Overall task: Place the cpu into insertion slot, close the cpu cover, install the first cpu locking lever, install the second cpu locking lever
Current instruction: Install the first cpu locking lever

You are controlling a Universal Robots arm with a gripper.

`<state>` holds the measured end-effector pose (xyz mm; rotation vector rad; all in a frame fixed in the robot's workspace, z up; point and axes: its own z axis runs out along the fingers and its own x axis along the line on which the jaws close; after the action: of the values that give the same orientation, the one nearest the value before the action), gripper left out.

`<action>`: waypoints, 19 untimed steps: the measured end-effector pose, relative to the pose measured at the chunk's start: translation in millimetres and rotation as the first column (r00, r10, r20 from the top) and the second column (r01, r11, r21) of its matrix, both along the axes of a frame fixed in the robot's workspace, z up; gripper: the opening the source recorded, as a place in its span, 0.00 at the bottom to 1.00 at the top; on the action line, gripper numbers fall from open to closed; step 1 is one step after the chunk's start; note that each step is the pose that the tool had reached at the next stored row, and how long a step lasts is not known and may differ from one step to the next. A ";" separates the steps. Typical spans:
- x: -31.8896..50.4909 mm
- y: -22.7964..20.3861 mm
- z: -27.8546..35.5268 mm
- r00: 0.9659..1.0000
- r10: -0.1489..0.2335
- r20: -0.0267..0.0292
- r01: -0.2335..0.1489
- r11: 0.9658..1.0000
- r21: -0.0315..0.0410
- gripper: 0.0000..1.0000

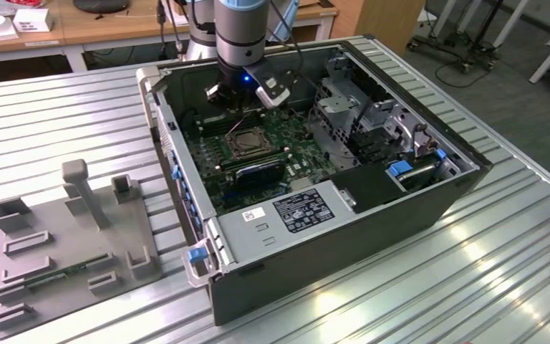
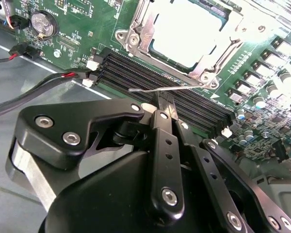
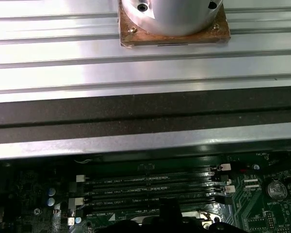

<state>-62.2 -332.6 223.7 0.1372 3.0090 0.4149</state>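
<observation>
The open computer case (image 1: 351, 236) lies on the table, and my gripper (image 1: 240, 100) reaches down into it beside the insertion slot (image 1: 246, 141). In the second wrist view the cpu (image 2: 189, 29) sits in the slot with its bright metal top showing. The silvery cpu cover (image 2: 136, 34) lies flat around it. A thin wire locking lever (image 2: 145, 90) sticks out over the black memory slots. My gripper (image 2: 165, 104) is shut, its two black fingertips pressed together right at that lever. Whether they pinch the wire or only touch it is unclear.
Long black memory slots (image 2: 136, 73) run beside the socket, with red and black cables (image 2: 39, 82) and a coin battery (image 2: 42, 23) nearby. Metal drive cages (image 1: 351, 115) fill the case's side at the exterior view's right. A grey fixture plate (image 1: 65, 244) lies on the table at that view's left.
</observation>
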 end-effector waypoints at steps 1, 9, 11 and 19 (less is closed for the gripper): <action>0.0 0.0 -0.1 1.000 0.000 0.000 0.000 1.000 0.003 0.11; 0.0 0.0 -1.7 1.000 0.000 0.000 0.000 1.000 0.005 0.11; 0.0 -0.1 -1.9 1.000 0.000 0.000 0.000 1.000 0.005 0.11; 0.0 -0.1 -3.1 1.000 0.000 0.000 0.000 1.000 0.005 0.11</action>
<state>-62.2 -332.6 220.6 0.1375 3.0084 0.4218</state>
